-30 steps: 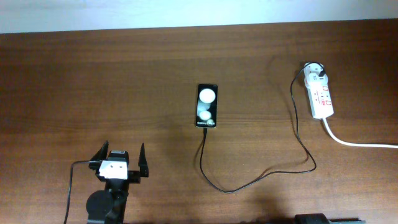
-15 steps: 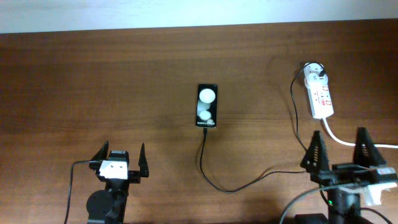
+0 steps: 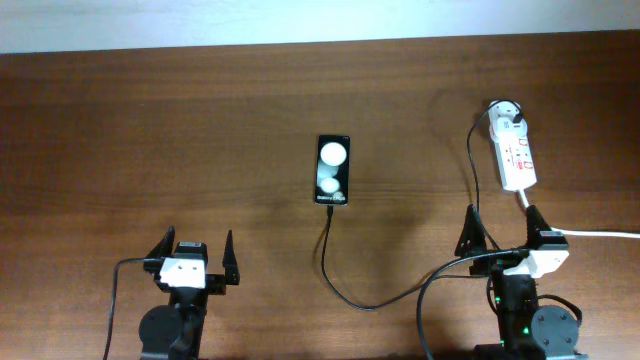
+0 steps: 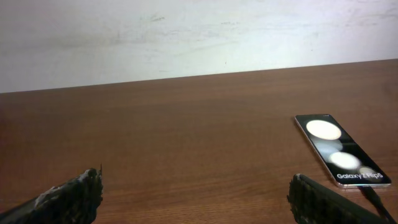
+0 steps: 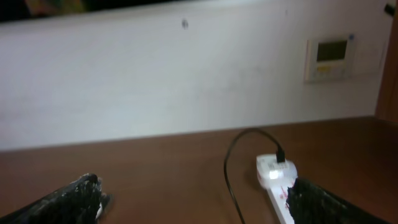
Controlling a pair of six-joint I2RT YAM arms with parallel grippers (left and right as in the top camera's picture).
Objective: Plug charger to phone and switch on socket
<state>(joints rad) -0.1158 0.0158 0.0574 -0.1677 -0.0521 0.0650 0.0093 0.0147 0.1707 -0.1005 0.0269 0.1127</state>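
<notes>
Your right hand (image 3: 502,216) is the one thing that has changed. A second ago it was out of the overhead view altogether. Half a second ago it stood large over the near right corner of the desk (image 3: 150,120). Now it has slid left and away from the near edge, with its fingers spread apart and nothing between them. It sits just short of the near end of the socket (image 3: 516,156), whose thick white cord (image 3: 585,233) runs off past the hand's right finger.

Your left hand (image 3: 198,238) has not stirred. It is parked at the near edge, left of centre, with its fingers likewise apart and empty.

The charger (image 3: 345,295) lies as it did. From the phone's near end the cable loops towards the near edge and swings right, passing under your right hand. It then climbs to its white adapter (image 3: 506,118), seated in the far end of the socket by the far right corner.

The phone (image 3: 333,170) rests flat near the middle of the desk, unmoved. The plug tip meets its near edge and looks to be already in, though the pictures are too coarse to be sure it is fully home.

Taken together, the plugging appears done. Your right hand seems to be settling into a parked pose like the left, short of the socket's switches, which the wrist view puts just ahead and to its right.
</notes>
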